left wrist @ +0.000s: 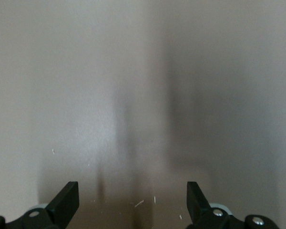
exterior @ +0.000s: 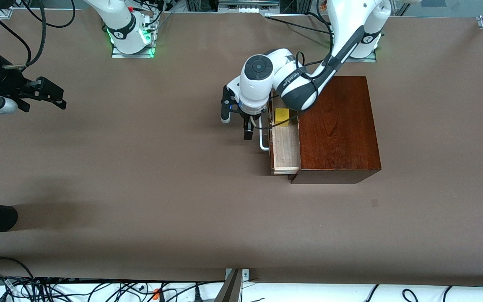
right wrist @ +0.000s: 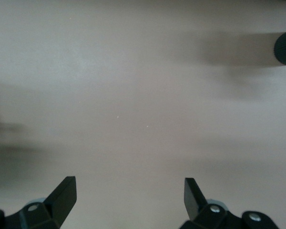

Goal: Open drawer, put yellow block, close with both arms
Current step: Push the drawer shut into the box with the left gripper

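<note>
Standing partly open, the drawer point(exterior: 285, 147) holds the yellow block point(exterior: 282, 116) at the end of its tray nearest the arms' bases, so closing appears to be the step in hand. Left claw point(exterior: 247, 130) hangs open just beside the drawer's white handle point(exterior: 263, 140), gripping nothing. Right claw point(exterior: 50, 94) waits open over bare worktop point(exterior: 162, 188), well apart from the drawer. Both should press the drawer front squarely, lest the tray skew.
</note>
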`<state>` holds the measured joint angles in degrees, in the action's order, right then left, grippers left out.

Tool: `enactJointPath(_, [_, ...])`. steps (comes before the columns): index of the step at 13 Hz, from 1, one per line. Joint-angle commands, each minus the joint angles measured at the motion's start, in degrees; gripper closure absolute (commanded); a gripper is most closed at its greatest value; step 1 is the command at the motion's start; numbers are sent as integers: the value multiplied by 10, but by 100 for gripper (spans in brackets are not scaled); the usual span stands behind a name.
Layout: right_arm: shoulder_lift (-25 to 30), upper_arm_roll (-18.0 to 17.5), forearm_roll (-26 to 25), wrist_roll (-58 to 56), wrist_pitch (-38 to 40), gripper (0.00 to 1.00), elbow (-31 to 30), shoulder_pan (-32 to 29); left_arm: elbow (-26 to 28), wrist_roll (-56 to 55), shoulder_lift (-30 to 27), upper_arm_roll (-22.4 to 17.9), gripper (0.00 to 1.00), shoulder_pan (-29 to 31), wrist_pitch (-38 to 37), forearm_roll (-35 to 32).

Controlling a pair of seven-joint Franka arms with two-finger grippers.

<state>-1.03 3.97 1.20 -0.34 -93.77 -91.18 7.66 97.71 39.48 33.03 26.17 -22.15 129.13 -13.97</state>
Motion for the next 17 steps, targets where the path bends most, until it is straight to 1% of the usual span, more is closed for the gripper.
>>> enactJointPath(1, [1,-6,-23,6,9,0,20,-5,4,24,-12,2,0,12,-56,-15])
enactJointPath(3, [-12,-7,-18,10,7,0,21,-5,0,23,-16,2,0,17,-85,-15])
enactJointPath(7, [-16,-12,-15,2,-6,0,21,2,-3,24,-31,0,0,31,-150,-28])
enactJointPath(12, [-17,-12,-15,2,-8,0,21,9,-5,36,-42,0,0,54,-179,-33])
enactJointPath(15, [-17,-12,-15,2,-13,0,21,11,-6,61,-50,3,0,76,-186,-33])
enactJointPath(17, [-19,-12,-15,1,-15,0,21,11,-9,62,-51,4,0,77,-187,-33])
